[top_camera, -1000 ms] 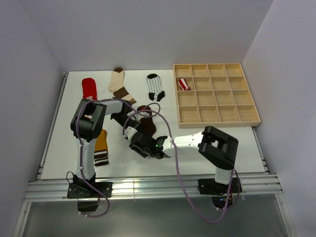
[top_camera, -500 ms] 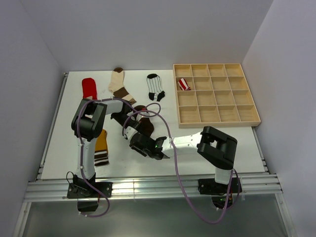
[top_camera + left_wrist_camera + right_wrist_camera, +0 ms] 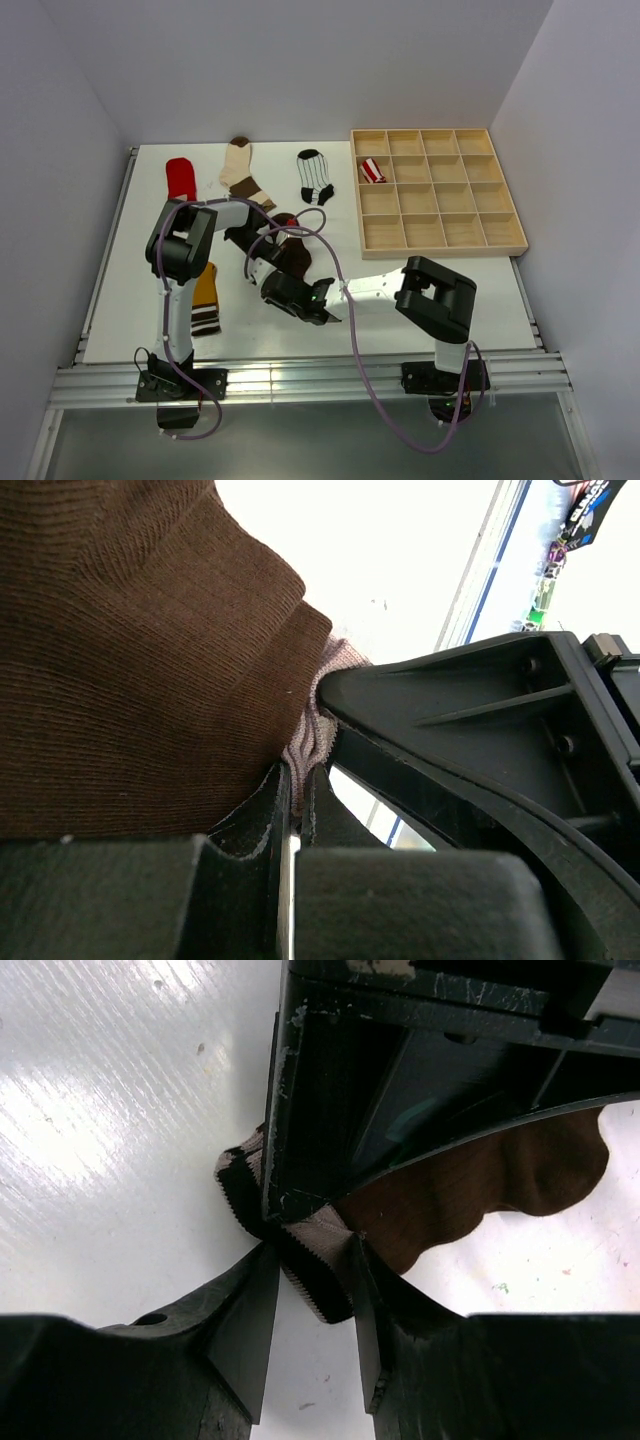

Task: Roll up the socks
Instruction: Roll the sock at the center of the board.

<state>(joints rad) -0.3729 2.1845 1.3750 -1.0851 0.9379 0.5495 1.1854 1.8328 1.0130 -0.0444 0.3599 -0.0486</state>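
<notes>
Right end effector nudged left, closing on brown sock cuff.

The left tool is pinched tight, the right tool about a third open and closing, their tips almost touching.

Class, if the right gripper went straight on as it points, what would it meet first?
The dark brown sock: its striped cuff sits between the fingers of the right gripper. Just behind, apparently, the left gripper.

The dark brown sock is ribbed knit cloth; the white table looks glossy; the tray is pale, matt wood.
</notes>
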